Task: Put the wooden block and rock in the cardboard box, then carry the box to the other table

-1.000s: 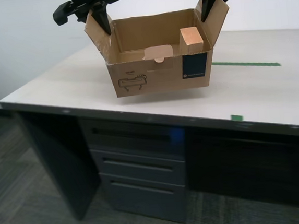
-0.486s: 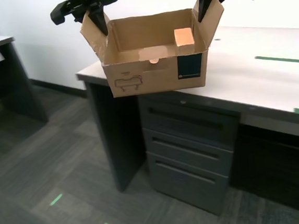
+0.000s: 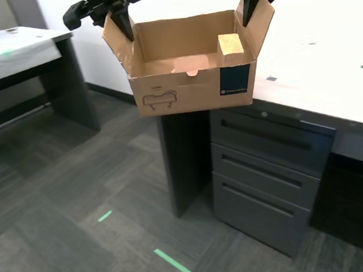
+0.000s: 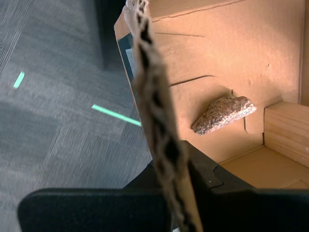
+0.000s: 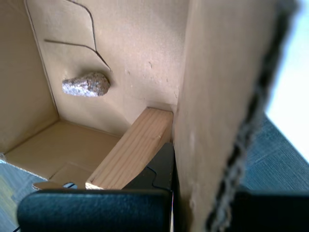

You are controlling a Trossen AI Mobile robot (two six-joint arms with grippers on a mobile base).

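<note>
Both hands [image 3: 123, 26] [image 3: 251, 10] pinch cardboard box [image 3: 190, 90] flaps; rock [image 4: 223, 113] hidden from exterior view.

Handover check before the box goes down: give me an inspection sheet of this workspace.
Surface: off-white desk with dark drawers, at the exterior view's right.
Job's things: cardboard box held in the air by its side flaps; wooden block and rock inside it, apart from each other.
Clutter: nothing seen.
Grippers: my first pincer clamps the flap nearest the block; my second pincer clamps the opposite flap.
Cables: nothing seen.
Surroundings: grey carpet with green tape strips; the other table at the exterior view's left.
</note>
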